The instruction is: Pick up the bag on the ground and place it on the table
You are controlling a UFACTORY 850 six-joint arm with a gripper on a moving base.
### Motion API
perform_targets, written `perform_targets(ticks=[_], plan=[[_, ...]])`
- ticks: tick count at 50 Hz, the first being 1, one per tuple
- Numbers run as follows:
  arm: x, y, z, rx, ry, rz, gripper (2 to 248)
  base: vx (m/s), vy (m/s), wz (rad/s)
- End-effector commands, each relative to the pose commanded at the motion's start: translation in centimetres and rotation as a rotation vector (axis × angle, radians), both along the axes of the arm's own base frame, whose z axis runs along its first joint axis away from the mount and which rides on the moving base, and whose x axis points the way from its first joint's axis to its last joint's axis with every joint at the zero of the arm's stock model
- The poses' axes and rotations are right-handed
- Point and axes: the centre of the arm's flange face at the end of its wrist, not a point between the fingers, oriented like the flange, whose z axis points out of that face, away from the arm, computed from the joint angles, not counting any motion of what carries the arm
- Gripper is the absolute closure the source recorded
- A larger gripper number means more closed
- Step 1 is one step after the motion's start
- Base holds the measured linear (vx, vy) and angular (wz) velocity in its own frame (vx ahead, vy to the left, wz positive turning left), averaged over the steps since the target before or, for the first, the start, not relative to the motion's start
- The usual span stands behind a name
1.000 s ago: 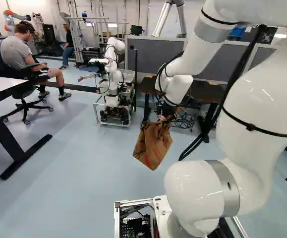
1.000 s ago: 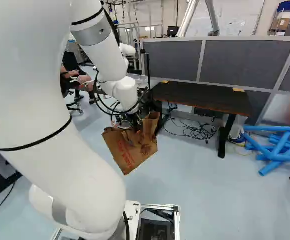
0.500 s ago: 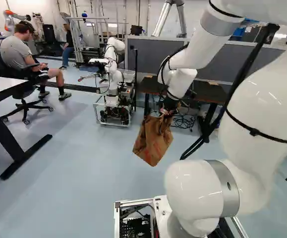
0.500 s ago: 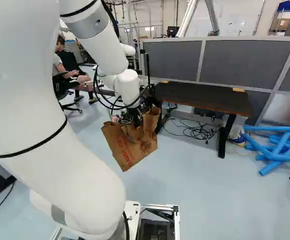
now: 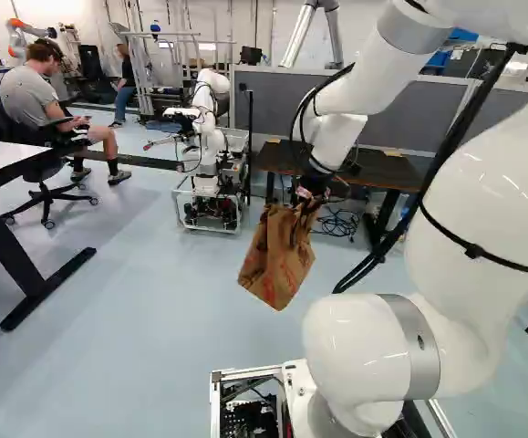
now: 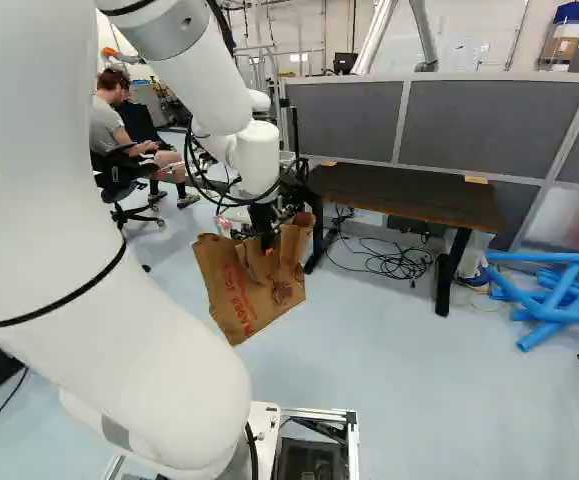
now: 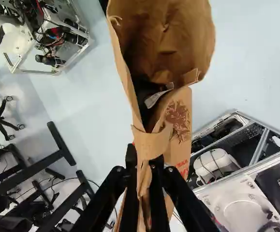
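Had the claw clenched on the top edge of the bag. Dangled it above the floor, short of the worktop, toward its left end.

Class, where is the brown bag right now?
In the right base view, the brown bag hangs from the gripper, left of the dark table.

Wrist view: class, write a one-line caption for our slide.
The claw pinches the brown bag by its edge, its mouth gaping above the pale floor.
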Motion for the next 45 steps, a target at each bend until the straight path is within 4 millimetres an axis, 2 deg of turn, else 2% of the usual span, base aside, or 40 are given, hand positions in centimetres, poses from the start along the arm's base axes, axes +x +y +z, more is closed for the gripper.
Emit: perform_targets(ticks=[45], plan=[[2.2,1.1,6.5,0.058,0.035,0.072,229,0.000,0.000,0.000]])
